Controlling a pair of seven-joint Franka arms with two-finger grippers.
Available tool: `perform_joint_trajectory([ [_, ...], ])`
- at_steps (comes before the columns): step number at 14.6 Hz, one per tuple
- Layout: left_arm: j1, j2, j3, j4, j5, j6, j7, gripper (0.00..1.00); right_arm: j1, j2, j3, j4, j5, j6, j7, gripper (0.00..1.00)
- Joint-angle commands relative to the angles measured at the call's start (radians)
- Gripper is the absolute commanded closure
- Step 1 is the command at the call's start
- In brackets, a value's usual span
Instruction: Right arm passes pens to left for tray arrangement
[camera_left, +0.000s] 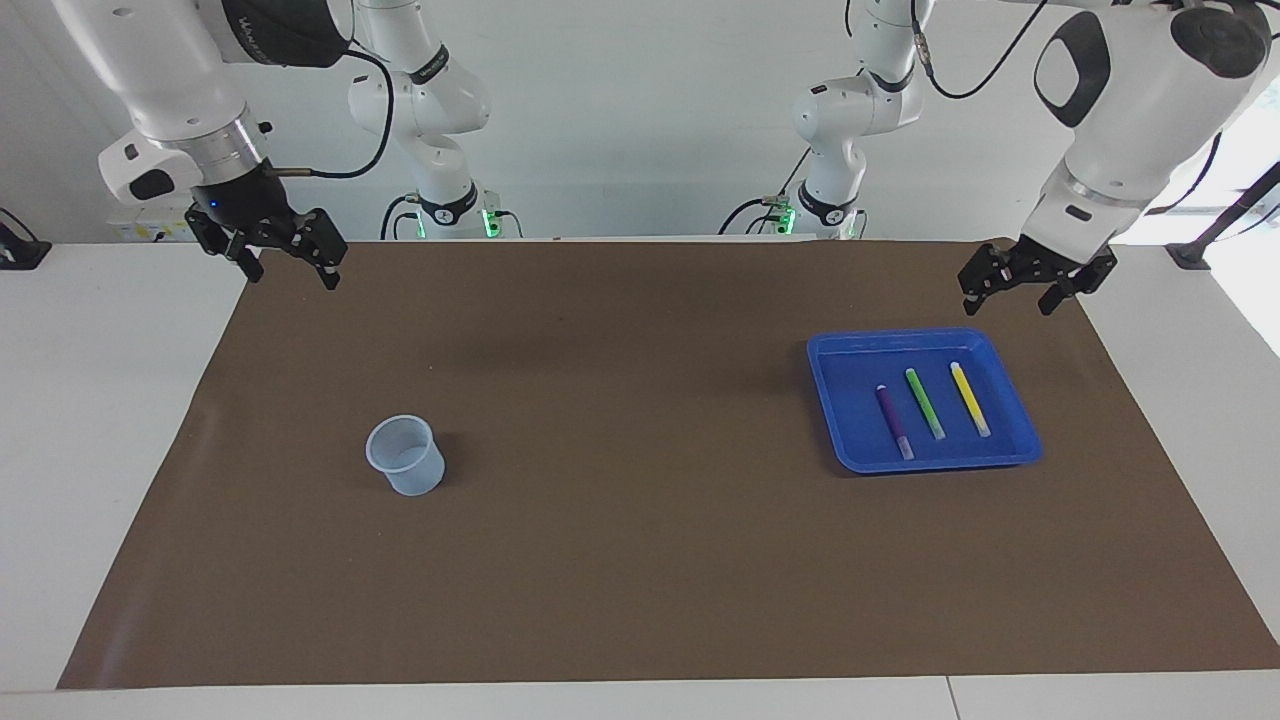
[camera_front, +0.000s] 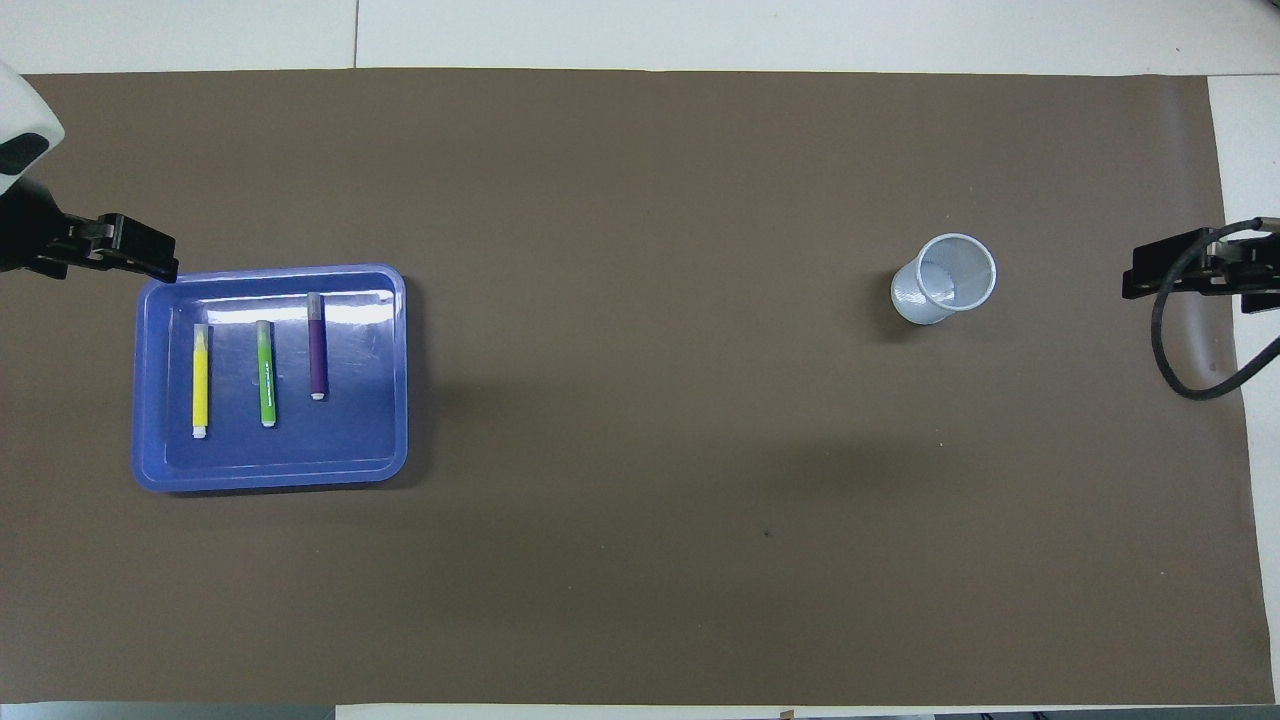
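The blue tray (camera_left: 850, 400) lies on the brown mat toward the left arm's end of the table. In it three pens lie side by side and apart: purple (camera_left: 894, 421), green (camera_left: 924, 403) and yellow (camera_left: 970, 398). The overhead view shows the tray (camera_front: 360, 420) with the yellow (camera_front: 200, 380), green (camera_front: 266, 372) and purple (camera_front: 317, 345) pens. My left gripper (camera_left: 1010, 300) is open and empty, raised in the air by the tray's edge, clear of the pens; it also shows in the overhead view (camera_front: 125, 250). My right gripper (camera_left: 293, 275) is open and empty, raised over the mat's corner at its own end (camera_front: 1190, 275).
A small clear bluish plastic cup (camera_left: 405, 455) stands upright on the mat toward the right arm's end; it also shows in the overhead view (camera_front: 945, 278). The brown mat (camera_left: 640, 560) covers most of the white table.
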Motion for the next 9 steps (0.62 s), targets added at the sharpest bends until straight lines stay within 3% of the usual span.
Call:
perform_joint_trajectory([
  [1,-0.105,-0.065,0.107,-0.098,-0.024,0.019,-0.003,0.00,-0.009,-0.001,0.005,-0.001,-0.001,-0.011,0.017,0.00],
  [4,-0.153,-0.087,0.143,-0.166,-0.038,0.099,-0.003,0.00,-0.007,-0.001,0.005,0.001,0.000,-0.011,0.015,0.00],
  [9,-0.179,-0.075,0.167,-0.073,-0.055,-0.030,-0.006,0.00,-0.009,-0.001,0.005,-0.001,0.000,-0.011,0.017,0.00],
])
